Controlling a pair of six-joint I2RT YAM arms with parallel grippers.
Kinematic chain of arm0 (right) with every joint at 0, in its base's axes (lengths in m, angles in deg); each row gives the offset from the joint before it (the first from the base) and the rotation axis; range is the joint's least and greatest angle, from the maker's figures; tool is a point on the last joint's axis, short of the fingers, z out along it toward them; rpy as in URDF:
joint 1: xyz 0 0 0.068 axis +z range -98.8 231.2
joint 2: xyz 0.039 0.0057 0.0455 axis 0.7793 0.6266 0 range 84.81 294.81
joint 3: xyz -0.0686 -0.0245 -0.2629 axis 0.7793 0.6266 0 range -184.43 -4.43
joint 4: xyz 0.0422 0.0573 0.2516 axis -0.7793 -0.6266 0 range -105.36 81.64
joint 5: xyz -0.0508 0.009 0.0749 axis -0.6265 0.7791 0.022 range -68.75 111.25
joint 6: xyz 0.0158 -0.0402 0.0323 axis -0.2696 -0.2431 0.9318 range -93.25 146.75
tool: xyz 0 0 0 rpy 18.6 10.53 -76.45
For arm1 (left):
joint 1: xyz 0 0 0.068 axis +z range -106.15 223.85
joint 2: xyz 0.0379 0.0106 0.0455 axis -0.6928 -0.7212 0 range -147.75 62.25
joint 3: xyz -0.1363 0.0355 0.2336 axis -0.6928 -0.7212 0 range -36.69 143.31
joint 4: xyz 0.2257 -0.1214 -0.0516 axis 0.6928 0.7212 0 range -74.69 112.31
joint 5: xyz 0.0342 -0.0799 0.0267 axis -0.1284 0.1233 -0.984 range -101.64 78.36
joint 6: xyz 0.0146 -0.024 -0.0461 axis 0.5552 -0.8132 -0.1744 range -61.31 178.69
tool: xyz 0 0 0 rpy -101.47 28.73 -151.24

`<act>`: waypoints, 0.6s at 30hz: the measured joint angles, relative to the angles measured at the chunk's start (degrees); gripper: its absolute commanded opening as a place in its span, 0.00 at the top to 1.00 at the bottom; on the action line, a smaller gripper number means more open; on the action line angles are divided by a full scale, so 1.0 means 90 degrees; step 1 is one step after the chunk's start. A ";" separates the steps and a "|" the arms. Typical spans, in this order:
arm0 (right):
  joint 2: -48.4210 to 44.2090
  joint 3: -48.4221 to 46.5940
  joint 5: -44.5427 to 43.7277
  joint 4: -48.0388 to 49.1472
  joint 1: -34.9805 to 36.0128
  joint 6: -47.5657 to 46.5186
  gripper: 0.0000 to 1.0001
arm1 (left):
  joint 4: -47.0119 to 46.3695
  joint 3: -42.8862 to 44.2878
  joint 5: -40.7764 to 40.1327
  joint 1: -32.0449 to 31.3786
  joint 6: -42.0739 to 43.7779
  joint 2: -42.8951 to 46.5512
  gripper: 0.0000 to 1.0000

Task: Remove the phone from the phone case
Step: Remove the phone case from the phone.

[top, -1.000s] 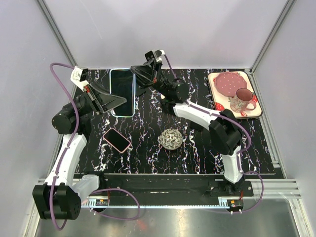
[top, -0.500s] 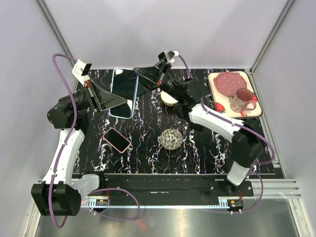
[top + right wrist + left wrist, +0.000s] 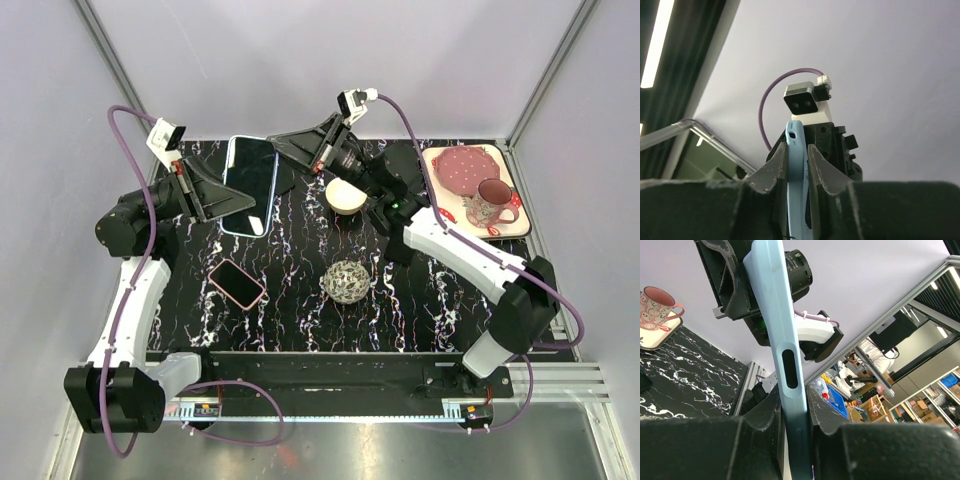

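Observation:
The phone, dark screen up, sits in a light blue phone case (image 3: 250, 185) held tilted above the back left of the table. My left gripper (image 3: 243, 206) is shut on the case's near edge. In the left wrist view the case (image 3: 782, 340) rises edge-on out of that gripper (image 3: 795, 407). My right gripper (image 3: 277, 147) reaches the case's far top corner from the right. In the right wrist view the rounded corner of the case (image 3: 794, 132) stands between its jaws (image 3: 797, 148), which sit close on both sides of it.
A pink phone (image 3: 237, 284) lies flat at the front left. A wire ball (image 3: 347, 281) sits mid-table and a cream bowl (image 3: 346, 196) behind it. A tray (image 3: 505, 232) at the back right carries a pink plate and a patterned mug (image 3: 490, 203).
The phone has tilted slightly between both grippers. My right gripper has turned almost in place, uncovering the cream bowl. Its jaws have widened slightly.

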 measured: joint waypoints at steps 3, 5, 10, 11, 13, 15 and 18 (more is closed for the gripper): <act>-0.0119 0.0017 0.0109 -0.0316 -0.0027 -0.0483 0.72 | -0.0027 -0.0007 0.0100 0.0000 0.0012 -0.0046 1.00; -0.0119 0.0027 0.0311 -0.0379 -0.0066 -0.0699 0.71 | -0.0063 -0.0017 0.0189 0.0000 0.0022 -0.0107 1.00; -0.0041 0.0223 0.0857 -0.0534 -0.0131 -0.1083 0.70 | -0.0148 -0.0214 0.0483 0.0000 0.0063 -0.0289 1.00; -0.0029 0.0250 0.0988 -0.0661 -0.0134 -0.1161 0.70 | -0.0138 -0.0223 0.0593 0.0000 0.0075 -0.0357 1.00; -0.0024 0.0313 0.1202 -0.0879 -0.0136 -0.1319 0.67 | -0.0146 -0.0228 0.0765 0.0000 0.0104 -0.0486 1.00; -0.0017 0.0325 0.1401 -0.1061 -0.0136 -0.1445 0.65 | -0.0177 -0.0228 0.0913 0.0000 0.0131 -0.0544 1.00; -0.0012 0.0316 0.1581 -0.1229 -0.0136 -0.1593 0.69 | -0.0236 -0.0228 0.1042 0.0000 0.0151 -0.0595 1.00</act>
